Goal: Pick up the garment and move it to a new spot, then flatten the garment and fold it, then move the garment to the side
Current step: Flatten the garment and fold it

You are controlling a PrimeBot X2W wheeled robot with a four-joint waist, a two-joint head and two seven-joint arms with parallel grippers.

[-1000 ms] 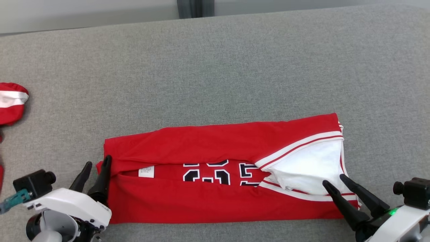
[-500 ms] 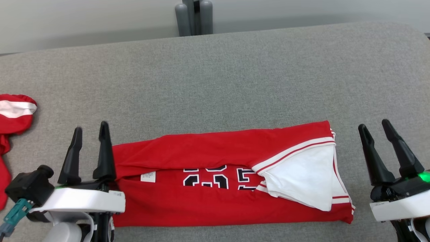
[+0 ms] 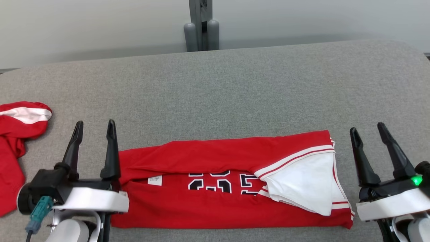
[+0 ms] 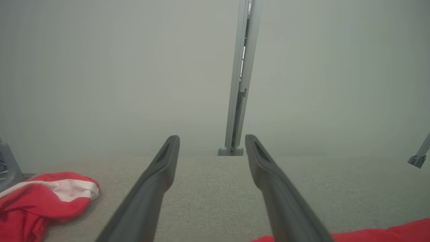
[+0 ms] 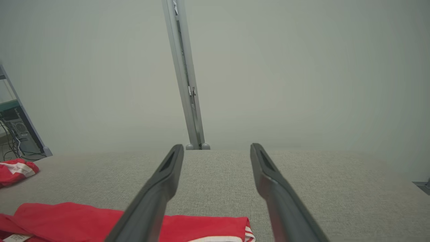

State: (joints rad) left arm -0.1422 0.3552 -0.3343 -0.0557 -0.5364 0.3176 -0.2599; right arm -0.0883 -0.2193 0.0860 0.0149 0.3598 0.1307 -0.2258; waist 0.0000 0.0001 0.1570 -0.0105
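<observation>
Looking down, you see the red jersey point(image 3: 201, 208) folded into a long band on the grey padded table point(image 3: 235, 94), lying between your left gripper point(image 3: 95, 122) and right gripper point(image 3: 367, 126), the 2 pairs of fingers spread wide and empty.

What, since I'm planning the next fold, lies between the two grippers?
In the head view, the folded red jersey lies between the open left gripper and open right gripper.

Garment point(image 3: 208, 205) on table point(image 3: 235, 94) near front edge, between left gripper point(image 3: 95, 122) and right gripper point(image 3: 366, 126); second garment point(image 3: 16, 127) far left.
</observation>
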